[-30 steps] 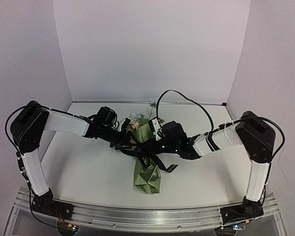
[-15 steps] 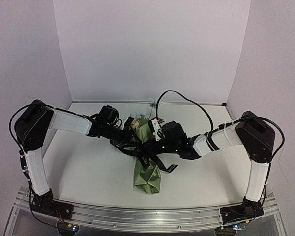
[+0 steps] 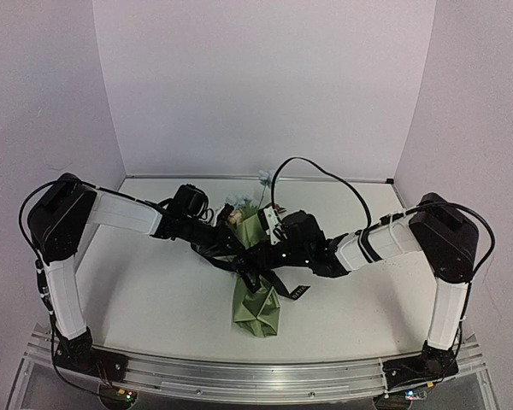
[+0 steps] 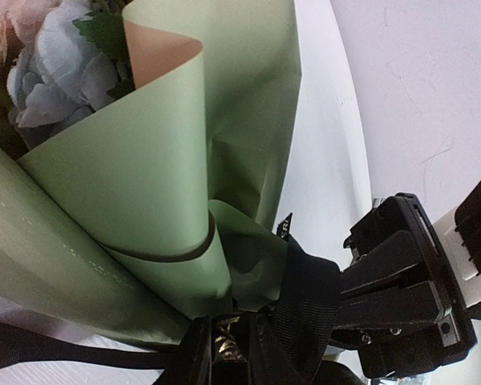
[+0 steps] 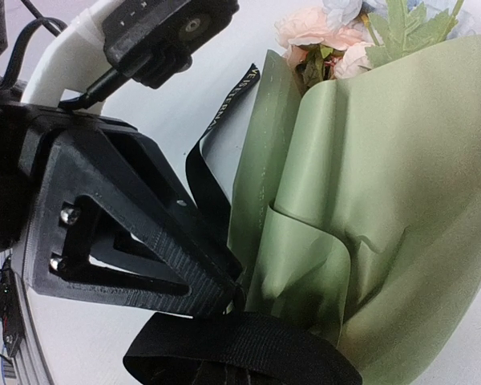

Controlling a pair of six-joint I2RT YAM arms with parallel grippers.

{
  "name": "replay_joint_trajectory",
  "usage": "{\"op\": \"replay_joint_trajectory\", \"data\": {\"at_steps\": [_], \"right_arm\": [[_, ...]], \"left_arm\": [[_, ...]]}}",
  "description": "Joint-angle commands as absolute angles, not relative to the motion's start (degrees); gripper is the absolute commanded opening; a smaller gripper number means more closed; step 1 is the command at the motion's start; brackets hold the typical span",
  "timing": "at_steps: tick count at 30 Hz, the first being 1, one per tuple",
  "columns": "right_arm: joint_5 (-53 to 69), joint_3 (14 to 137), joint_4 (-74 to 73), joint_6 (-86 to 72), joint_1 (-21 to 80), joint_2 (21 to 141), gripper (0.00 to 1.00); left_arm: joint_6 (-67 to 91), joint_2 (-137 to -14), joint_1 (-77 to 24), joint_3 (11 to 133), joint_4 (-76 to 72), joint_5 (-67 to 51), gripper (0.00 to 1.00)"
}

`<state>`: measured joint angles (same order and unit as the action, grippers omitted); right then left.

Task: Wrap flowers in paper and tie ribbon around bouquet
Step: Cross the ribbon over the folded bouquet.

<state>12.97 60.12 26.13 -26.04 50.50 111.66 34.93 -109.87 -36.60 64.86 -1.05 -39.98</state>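
The bouquet (image 3: 256, 307) lies mid-table, an olive-green paper (image 4: 144, 184) cone with its narrow end toward the arms. Pale blue and pink flowers (image 4: 40, 72) show at its far wide end, also the flowers (image 5: 321, 36). The black ribbon (image 5: 248, 345) loops round the cone's waist, and a lettered tail (image 3: 297, 292) trails right. My left gripper (image 3: 238, 254) meets the waist from the left, and the left gripper (image 4: 223, 353) is shut on a lettered bit of ribbon. My right gripper (image 3: 265, 256) comes from the right, shut on the ribbon's wide black band (image 4: 313, 297).
Both wrists crowd together over the bouquet's waist, the left gripper's fingers (image 5: 144, 241) almost touching the paper. A small white bloom (image 3: 263, 178) lies at the table's back edge. White walls close in behind and at both sides.
My left gripper's jaws have narrowed onto the ribbon and the left arm has shifted slightly toward the bouquet. The right arm and the bouquet have not moved.
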Motion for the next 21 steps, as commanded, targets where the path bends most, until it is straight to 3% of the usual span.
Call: {"op": "replay_joint_trajectory", "data": {"at_steps": [1,4,8,21], "right_arm": [[13.2,61.4,27.6,-26.7,50.4,111.9,0.00],[13.0,61.5,27.1,-27.0,50.4,111.7,0.00],[12.5,61.3,26.5,-27.2,50.4,111.0,0.05],[11.2,59.8,18.7,-30.0,50.5,104.6,0.44]], "left_arm": [[35.1,-109.8,-36.7,66.8,-3.3,-41.0,0.08],[35.1,-109.5,-36.7,66.5,-3.6,-40.9,0.01],[35.0,-109.1,-36.7,66.1,-3.9,-40.5,0.00],[35.0,-107.1,-36.7,64.6,-4.6,-36.3,0.00]]}}
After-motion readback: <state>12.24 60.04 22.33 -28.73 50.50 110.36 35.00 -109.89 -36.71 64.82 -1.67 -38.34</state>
